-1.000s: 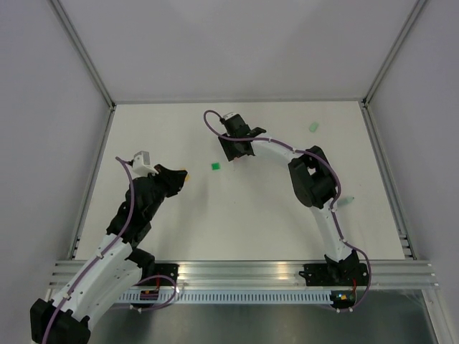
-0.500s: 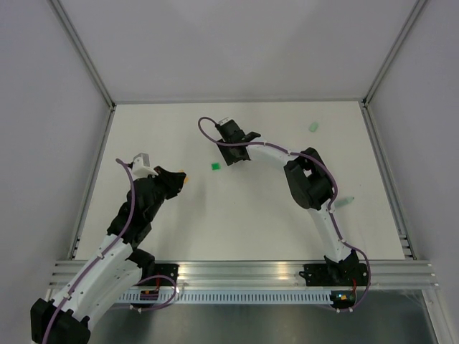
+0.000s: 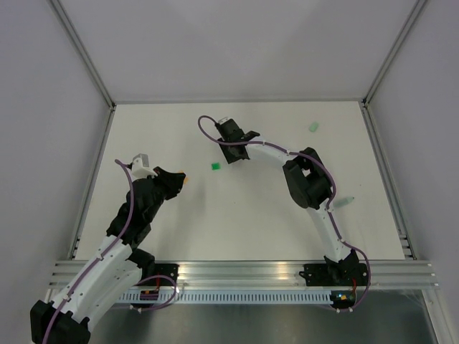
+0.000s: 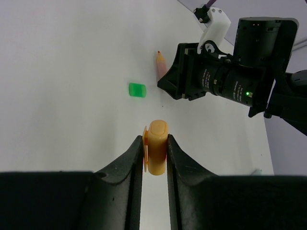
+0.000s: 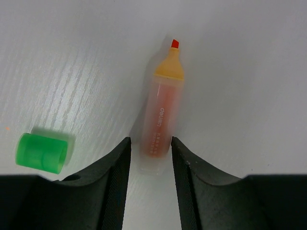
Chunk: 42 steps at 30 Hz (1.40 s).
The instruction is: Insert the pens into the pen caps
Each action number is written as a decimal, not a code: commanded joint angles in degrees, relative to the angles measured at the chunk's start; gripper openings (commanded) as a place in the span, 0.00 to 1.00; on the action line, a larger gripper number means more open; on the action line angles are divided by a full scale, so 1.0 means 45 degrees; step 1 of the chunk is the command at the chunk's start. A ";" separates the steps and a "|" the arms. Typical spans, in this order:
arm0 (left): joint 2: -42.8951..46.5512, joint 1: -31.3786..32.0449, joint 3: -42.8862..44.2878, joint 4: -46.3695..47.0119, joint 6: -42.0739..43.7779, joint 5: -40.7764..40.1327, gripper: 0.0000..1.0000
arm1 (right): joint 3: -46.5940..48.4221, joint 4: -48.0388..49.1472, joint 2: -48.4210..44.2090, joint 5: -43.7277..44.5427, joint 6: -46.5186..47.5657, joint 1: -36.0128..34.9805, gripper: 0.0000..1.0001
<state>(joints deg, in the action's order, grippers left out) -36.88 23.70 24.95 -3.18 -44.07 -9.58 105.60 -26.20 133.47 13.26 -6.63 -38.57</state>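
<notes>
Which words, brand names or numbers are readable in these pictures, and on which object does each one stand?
"deli": printed along the barrel of the orange pen, in the right wrist view.
Smaller print below it on the same barrel: too blurred to read.
White markings on the black housing of the right arm's wrist, in the left wrist view: too small to read.
Top view: no readable text.

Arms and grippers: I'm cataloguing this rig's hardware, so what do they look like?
The left arm and right arm have curved white links, black joint housings and a purple cable running along each. The left gripper and right gripper have smooth black tapered fingers.
</notes>
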 commanded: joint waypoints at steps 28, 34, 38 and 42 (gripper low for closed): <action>-0.1196 -0.0033 -0.0134 0.1037 -0.0263 0.0780 0.02 | -0.7799 0.0897 -0.5204 -0.0211 -0.2703 -0.1251 0.00; -0.2954 -0.0014 0.1271 0.1114 -0.0519 0.2419 0.02 | -1.0593 0.3805 -0.8714 -0.1283 -0.3407 -0.2131 0.00; -0.2975 -0.0014 0.1933 0.1527 -0.0264 0.2599 0.02 | -1.2582 0.6438 -1.0999 -0.1850 -0.3817 -0.2543 0.00; -0.3268 0.0006 0.2599 0.1936 -0.0945 0.3007 0.02 | -1.3563 0.7519 -1.2548 -0.1931 -0.3878 -0.2913 0.00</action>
<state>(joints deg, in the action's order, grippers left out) -50.89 23.70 32.58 0.60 -45.39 0.75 46.87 -2.98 81.73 6.11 -22.28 -50.57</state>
